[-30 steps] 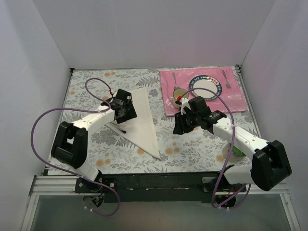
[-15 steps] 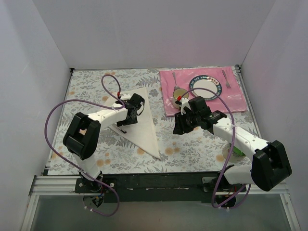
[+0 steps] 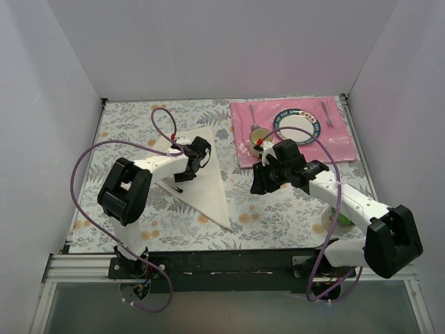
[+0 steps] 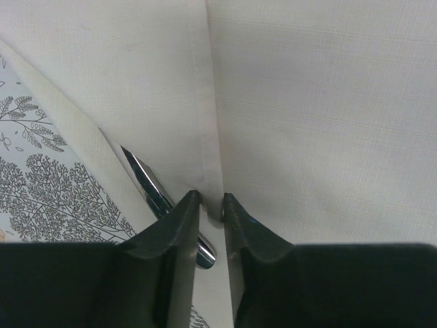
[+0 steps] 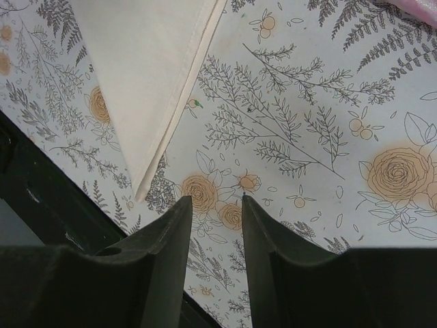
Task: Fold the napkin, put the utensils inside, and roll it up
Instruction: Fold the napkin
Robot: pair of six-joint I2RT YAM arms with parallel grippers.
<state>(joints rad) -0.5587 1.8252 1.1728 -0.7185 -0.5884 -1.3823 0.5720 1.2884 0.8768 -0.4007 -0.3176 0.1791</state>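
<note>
**Left wrist view:** left gripper (image 4: 212, 201) was drawn nearly shut on a hem of the napkin (image 4: 314, 102). The knife (image 4: 146, 179) lay on the cloth just beside one finger, a detail the top view also showed.

**Top view:** the napkin lay folded in a triangle, left of centre.

**Right wrist view:** right gripper (image 5: 213, 205) hung part open and empty above the tablecloth (image 5: 307, 137).

**Far right:** the placemat (image 3: 341, 146) bore the plate (image 3: 300, 124), flanked by spoon (image 3: 253, 111) and fork (image 3: 327, 115).

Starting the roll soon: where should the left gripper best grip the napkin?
Probably the hemmed edge beside the knife, pinched from straight above: that hem gives a thicker lip to catch, while the rest of the napkin lies flat.
</note>
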